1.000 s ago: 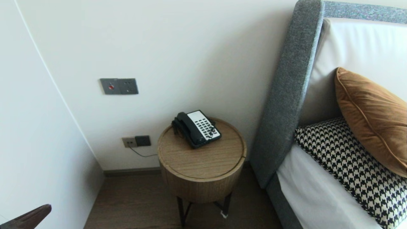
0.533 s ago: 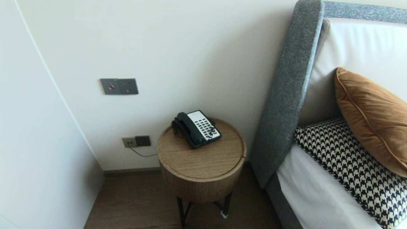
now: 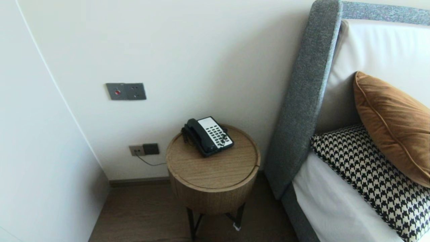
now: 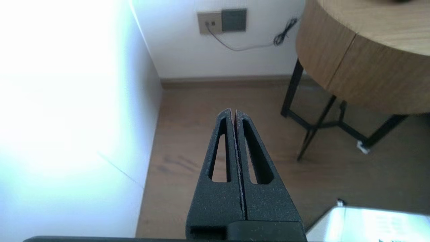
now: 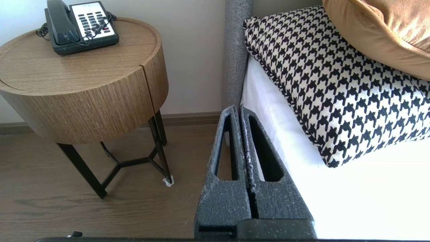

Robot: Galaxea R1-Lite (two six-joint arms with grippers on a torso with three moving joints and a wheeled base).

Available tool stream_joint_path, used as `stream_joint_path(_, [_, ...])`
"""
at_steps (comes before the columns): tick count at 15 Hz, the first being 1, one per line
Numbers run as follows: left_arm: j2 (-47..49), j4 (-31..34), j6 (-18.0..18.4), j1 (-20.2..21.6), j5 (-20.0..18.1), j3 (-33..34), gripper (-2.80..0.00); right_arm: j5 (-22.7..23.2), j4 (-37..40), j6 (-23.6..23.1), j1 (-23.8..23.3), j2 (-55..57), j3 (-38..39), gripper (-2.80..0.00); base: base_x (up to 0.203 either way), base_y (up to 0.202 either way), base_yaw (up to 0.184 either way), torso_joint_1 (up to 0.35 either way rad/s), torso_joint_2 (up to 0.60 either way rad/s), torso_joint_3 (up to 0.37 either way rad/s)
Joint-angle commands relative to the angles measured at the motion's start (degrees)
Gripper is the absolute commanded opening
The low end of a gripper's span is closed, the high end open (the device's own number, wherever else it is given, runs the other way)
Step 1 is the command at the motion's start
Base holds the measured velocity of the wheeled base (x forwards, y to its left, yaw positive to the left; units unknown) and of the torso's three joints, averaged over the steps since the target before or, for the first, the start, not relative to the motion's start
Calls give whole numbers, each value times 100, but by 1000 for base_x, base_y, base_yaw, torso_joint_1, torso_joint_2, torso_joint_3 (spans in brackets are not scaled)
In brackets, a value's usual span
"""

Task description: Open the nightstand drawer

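So, the telephone (image 3: 207, 136) is found at the back edge of the round wooden side table (image 3: 215, 174), close to the wall, with the handset on its cradle and the cord curled over the keypad. The key labels are too small to be read. The left gripper (image 4: 233, 111) is held low over the wood floor (image 4: 188, 134), fingers pressed together with nothing between them, apart from the table's black legs. A wall socket (image 4: 221, 21) with a cable plugged in is seen beyond. The right gripper (image 5: 239, 107) is closed up empty too, parked just beside the bed's white mattress (image 5: 369, 201), near the houndstooth cushion (image 5: 336, 87).
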Motion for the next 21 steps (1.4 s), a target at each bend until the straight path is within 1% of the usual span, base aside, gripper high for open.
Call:
stream_joint_path(1, [0,-7,8,3,8,37,-280,1,-1,-4,1,-1,0,-280,0,0,0,0,0,0])
stream_joint_path(6, [-9,2,12,-2,17,37,-280,1,-1,-4,1,-1,0,-280,0,0,0,0,0,0])
stream_joint_path(10, [-55,4,16,-166,13,37,-280,1,-1,-4,1,-1,0,-280,0,0,0,0,0,0])
stream_joint_path(11, [-193,42,22,-246,19,37,-280,1,5,-4,1,-1,0,-280,0,0,0,0,0,0])
stream_joint_path(14, [-919,512,59,-480,5,-103,-280,1,6,-4,1,-1,0,-280,0,0,0,0,0,0])
stream_joint_path(21, [-1450,519,69,-507,0,-104,-280,1,-1,-4,1,-1,0,-280,0,0,0,0,0,0])
